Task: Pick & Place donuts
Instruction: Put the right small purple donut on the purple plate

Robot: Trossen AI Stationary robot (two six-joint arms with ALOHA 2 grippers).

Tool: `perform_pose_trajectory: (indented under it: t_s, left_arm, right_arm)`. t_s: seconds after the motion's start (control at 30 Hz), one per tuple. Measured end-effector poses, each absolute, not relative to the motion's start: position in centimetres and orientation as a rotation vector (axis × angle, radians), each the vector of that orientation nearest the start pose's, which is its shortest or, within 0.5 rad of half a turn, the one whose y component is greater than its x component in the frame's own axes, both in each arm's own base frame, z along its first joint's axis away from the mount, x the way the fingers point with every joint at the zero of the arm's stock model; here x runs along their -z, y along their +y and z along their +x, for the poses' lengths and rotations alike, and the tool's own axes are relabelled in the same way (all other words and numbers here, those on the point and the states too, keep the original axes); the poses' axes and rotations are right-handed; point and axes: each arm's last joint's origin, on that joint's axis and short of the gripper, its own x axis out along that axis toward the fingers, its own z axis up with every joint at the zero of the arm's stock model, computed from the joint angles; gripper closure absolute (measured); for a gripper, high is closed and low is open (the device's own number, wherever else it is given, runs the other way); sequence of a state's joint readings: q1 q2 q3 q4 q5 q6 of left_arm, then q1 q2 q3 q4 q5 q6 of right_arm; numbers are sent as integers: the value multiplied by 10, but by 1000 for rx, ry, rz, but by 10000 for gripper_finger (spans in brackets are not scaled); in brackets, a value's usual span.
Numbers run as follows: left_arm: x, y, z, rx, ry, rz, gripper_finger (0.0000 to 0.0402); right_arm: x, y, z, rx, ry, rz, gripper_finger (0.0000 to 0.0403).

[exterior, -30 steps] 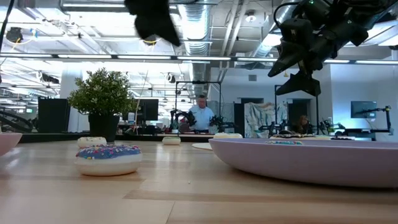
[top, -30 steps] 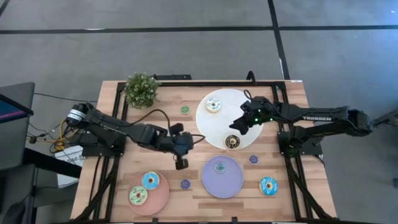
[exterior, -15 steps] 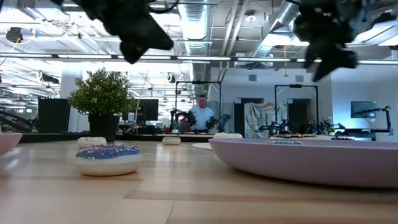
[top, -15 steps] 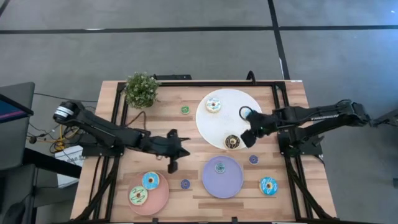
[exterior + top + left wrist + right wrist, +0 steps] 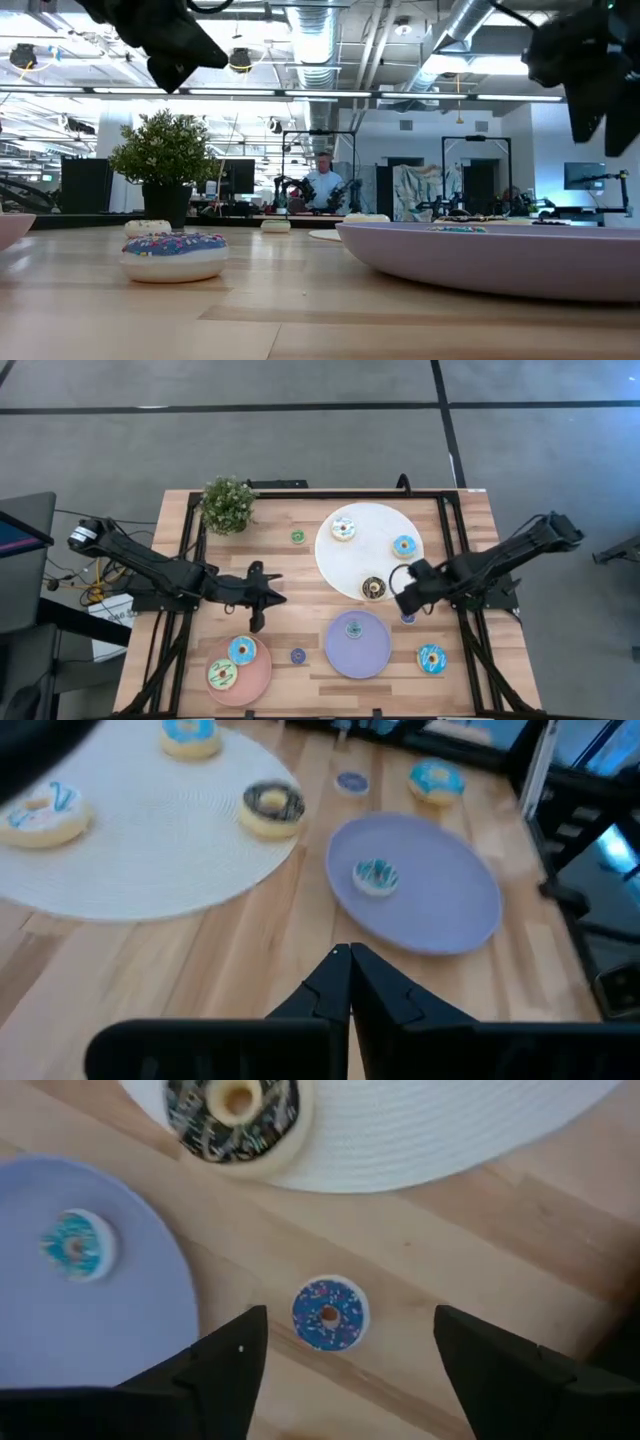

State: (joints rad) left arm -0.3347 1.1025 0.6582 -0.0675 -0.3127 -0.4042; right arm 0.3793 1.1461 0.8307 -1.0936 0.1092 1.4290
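Observation:
My right gripper (image 5: 404, 603) hangs open above the table between the white plate (image 5: 385, 525) and the purple plate (image 5: 375, 658). In the right wrist view its fingers (image 5: 350, 1318) stand on either side of a tiny purple donut (image 5: 329, 1315) that lies flat on the wood, and they do not touch it. The white plate carries a blue donut (image 5: 404, 545), a white-iced one (image 5: 343, 528) and a chocolate one (image 5: 373, 588). A tiny teal donut (image 5: 353, 628) lies on the purple plate. My left gripper (image 5: 272, 598) is shut and empty (image 5: 350, 956), left of the plates.
A pink plate (image 5: 255, 680) near the front left holds a blue donut (image 5: 242, 651) and a green-iced one (image 5: 222, 675). Loose on the wood are a blue donut (image 5: 432, 658), two tiny purple ones (image 5: 298, 656) and a tiny green one (image 5: 297, 536). A potted plant (image 5: 227, 503) stands at the far left.
My right gripper has left the white plate and moved toward the table's near edge, over the tiny purple donut. A blue donut now shows on the white plate where it had been. My left arm has drawn back toward the table's left edge.

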Motion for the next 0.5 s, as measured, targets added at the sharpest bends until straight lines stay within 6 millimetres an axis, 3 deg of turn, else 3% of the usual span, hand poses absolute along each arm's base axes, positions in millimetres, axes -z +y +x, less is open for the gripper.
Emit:
perform_pose_trajectory:
  t_s: [0.23,0.5]
  left_arm:
    - [-239,-67,218,-72,516,-226,401]
    - [-238,-67,218,-74,529,-217,401]
  right_arm:
    - [-201,80,189,776,1328,810,110]
    - [-179,85,206,756,1370,770,111]
